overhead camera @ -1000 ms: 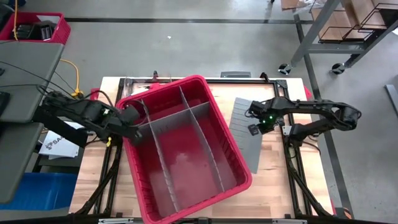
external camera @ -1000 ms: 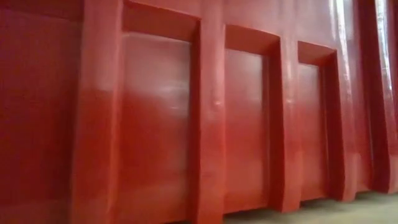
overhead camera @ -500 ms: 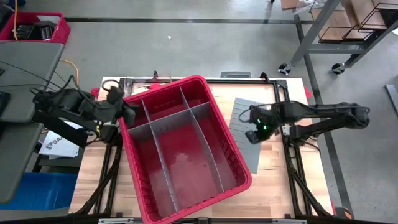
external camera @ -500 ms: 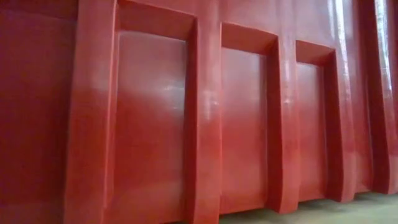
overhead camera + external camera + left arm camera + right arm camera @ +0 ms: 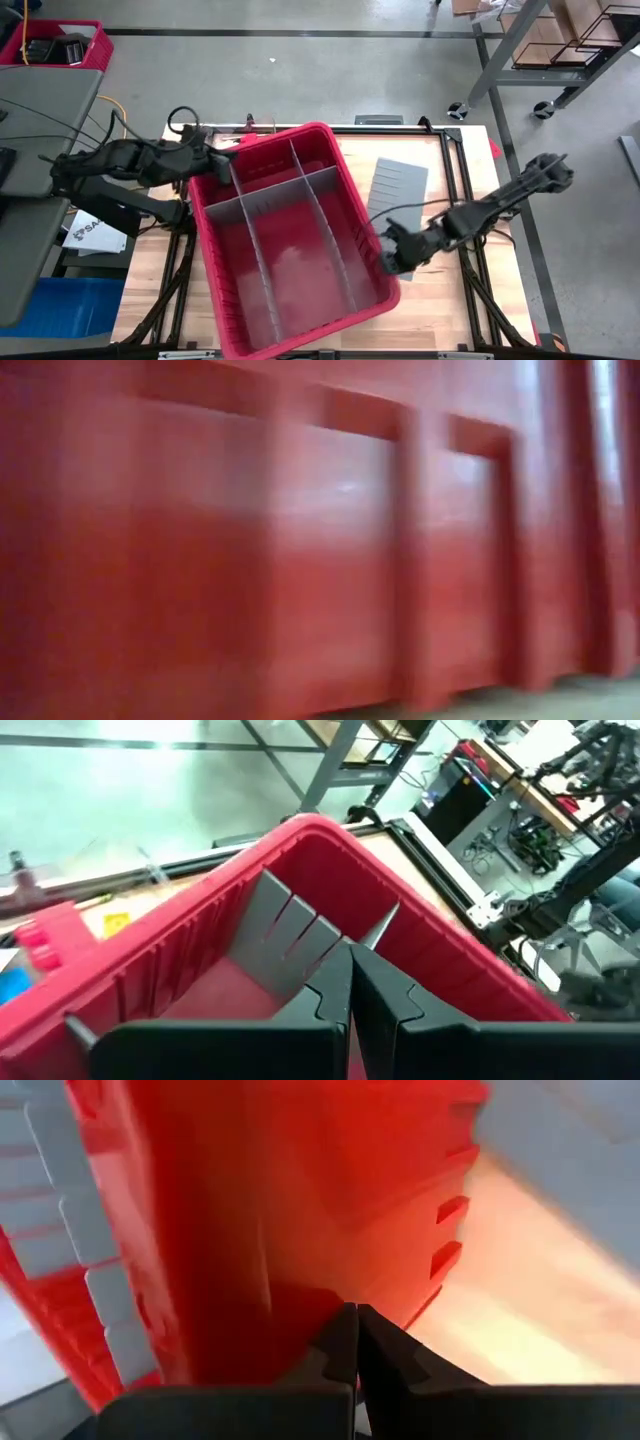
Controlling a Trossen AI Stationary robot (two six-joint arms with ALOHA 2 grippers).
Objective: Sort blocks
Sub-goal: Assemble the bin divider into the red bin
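No blocks show in any view. The large red bin with grey dividers stands on the table, and its wall fills the low view. My left gripper is shut over the bin's far left corner; its wrist view looks down into the bin. My right gripper is shut, beside the bin's right wall near the bin's near right corner. My left gripper stands over the bin's far left rim; I cannot tell whether it touches it. My right gripper meets the outer side of the bin's right wall with the tips of its shut fingers, coming slanted down from the table's right side. The bin rests on the table.
A loose grey slotted divider sheet lies on the table right of the bin, beyond my right gripper. The wooden tabletop shows bare at the near right. A shelf frame stands on the floor beyond the table.
My left gripper has drawn back out of the bin, toward the table's far edge, to the far left corner. My right gripper has left the grey sheet and gone up and toward the near edge, to the bin's right wall. The bin's near right corner has shifted slightly left.
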